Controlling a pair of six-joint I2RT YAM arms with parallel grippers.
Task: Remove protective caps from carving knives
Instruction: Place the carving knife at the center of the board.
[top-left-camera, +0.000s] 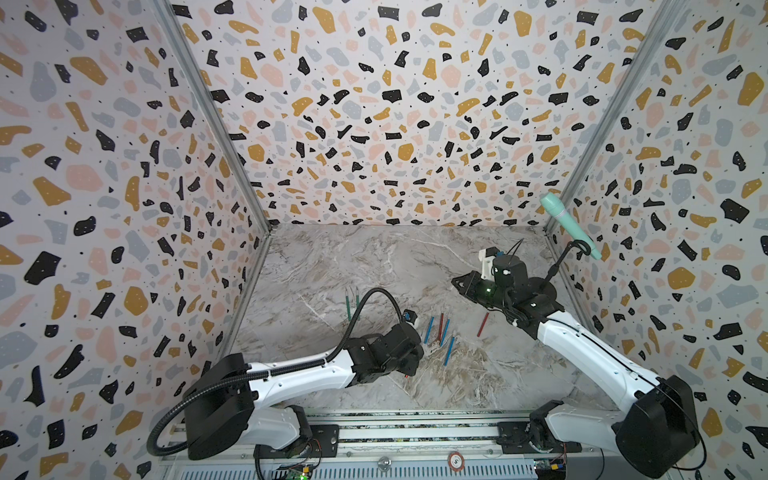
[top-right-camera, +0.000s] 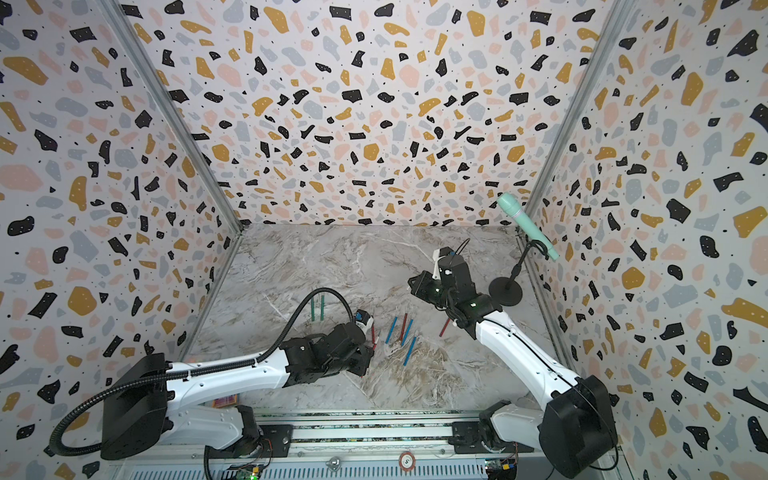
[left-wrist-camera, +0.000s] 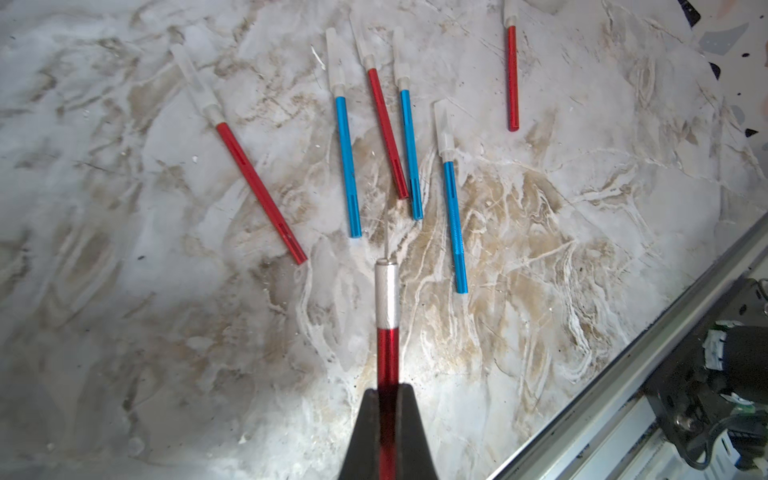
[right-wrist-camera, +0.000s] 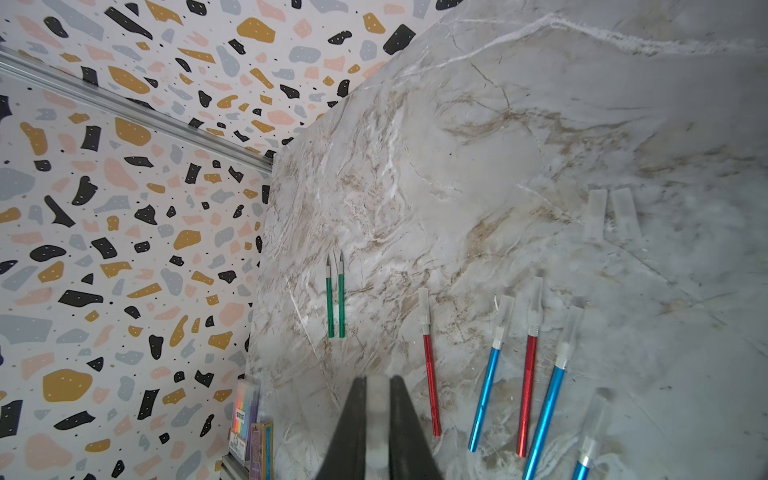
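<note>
My left gripper (left-wrist-camera: 387, 388) is shut on the shaft of a red carving knife (left-wrist-camera: 387, 353); its silver collar and thin bare blade point away over the marble. My right gripper (right-wrist-camera: 378, 380) is shut on a clear protective cap (right-wrist-camera: 377, 415), raised at the right (top-left-camera: 457, 284). Several capped knives lie between the arms, among them a red one (left-wrist-camera: 259, 191), a blue one (left-wrist-camera: 347, 166) and a lone red one (left-wrist-camera: 512, 77). Two green knives (right-wrist-camera: 336, 307) lie uncapped side by side at the left. Two loose caps (right-wrist-camera: 611, 214) rest farther back.
A mint-green microphone (top-left-camera: 569, 224) on a black stand (top-right-camera: 505, 291) occupies the back right corner. A rainbow pen pack (right-wrist-camera: 243, 419) leans at the front left wall. Patterned walls close three sides, and a metal rail (top-left-camera: 374, 428) runs along the front.
</note>
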